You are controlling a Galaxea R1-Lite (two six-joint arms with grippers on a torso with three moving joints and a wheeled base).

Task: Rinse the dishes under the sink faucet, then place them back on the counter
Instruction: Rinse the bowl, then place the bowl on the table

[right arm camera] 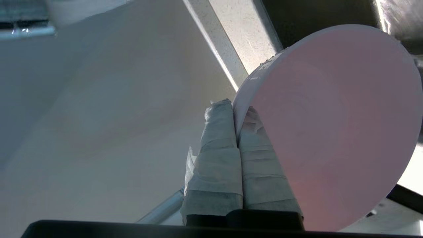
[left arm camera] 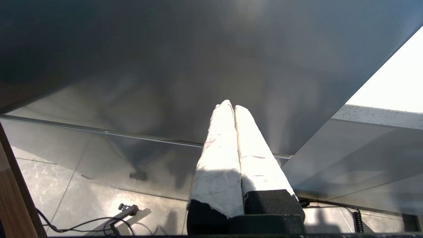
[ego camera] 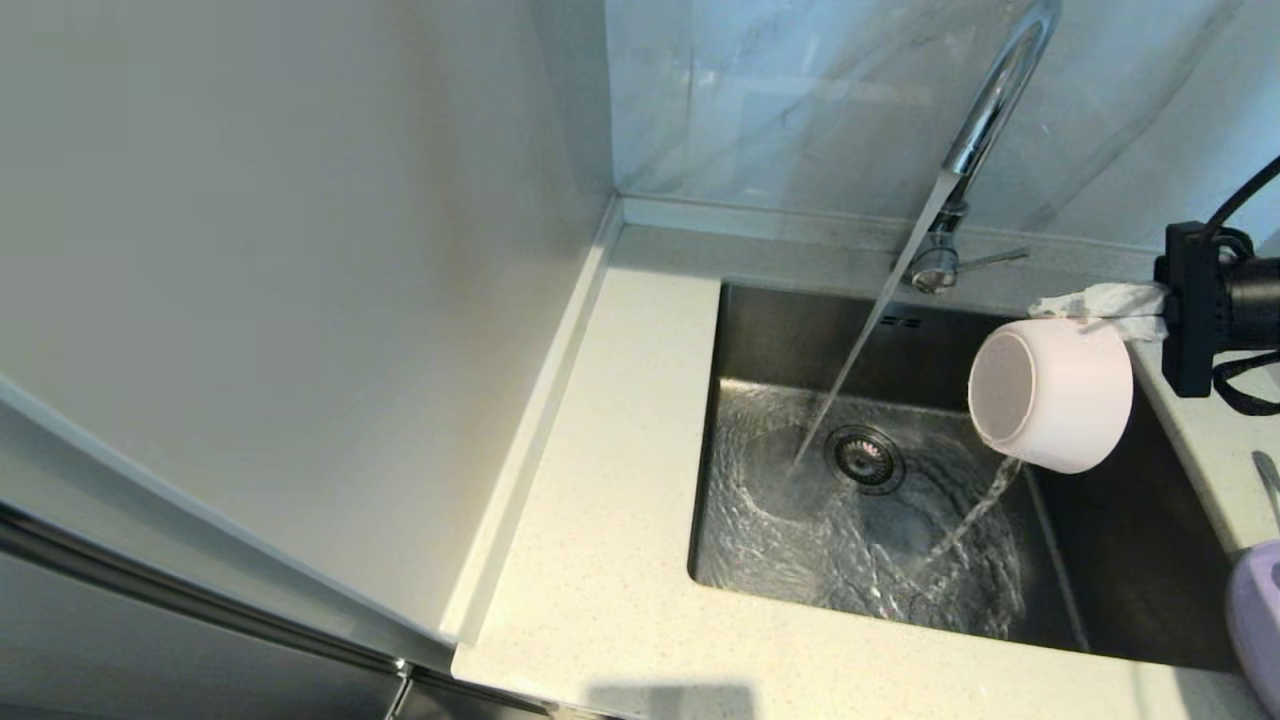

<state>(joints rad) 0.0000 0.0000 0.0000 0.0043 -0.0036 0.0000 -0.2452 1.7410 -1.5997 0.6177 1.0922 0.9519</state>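
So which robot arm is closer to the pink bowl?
The right. The right gripper is pinching the rim of the pink bowl over the sink. The left gripper is in front of the grey panel left of the counter, nowhere near it.

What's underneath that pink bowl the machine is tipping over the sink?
Below the pink bowl, water pours from its rim into the steel sink, rippling around the round drain strainer. The sink floor directly behind the bowl is hidden. The right gripper pinches the bowl's rim.
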